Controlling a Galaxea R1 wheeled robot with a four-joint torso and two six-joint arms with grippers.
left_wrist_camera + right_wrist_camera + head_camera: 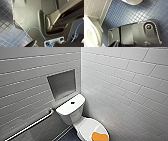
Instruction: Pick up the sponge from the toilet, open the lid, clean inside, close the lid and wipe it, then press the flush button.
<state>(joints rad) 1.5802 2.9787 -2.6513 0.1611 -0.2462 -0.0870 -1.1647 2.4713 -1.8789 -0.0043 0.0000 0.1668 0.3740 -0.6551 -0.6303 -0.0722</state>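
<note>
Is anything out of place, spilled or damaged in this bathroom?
Yes: the orange sponge lies on the closed lid of the toilet, near its front edge, an unusual place for it. Nothing looks spilled or broken.

Left wrist aims down: its dark plate (28, 16) sits broadside, the jointed bar (65, 15) angles across beside it, and a thin blue cable (36, 30) loops over the plate. Left gripper (34, 44) just shows at the edge, state unclear. Right wrist aims down too, right plate (139, 32) with round fitting (148, 27). Right gripper (121, 44) is a dark shape, state unclear.
</note>
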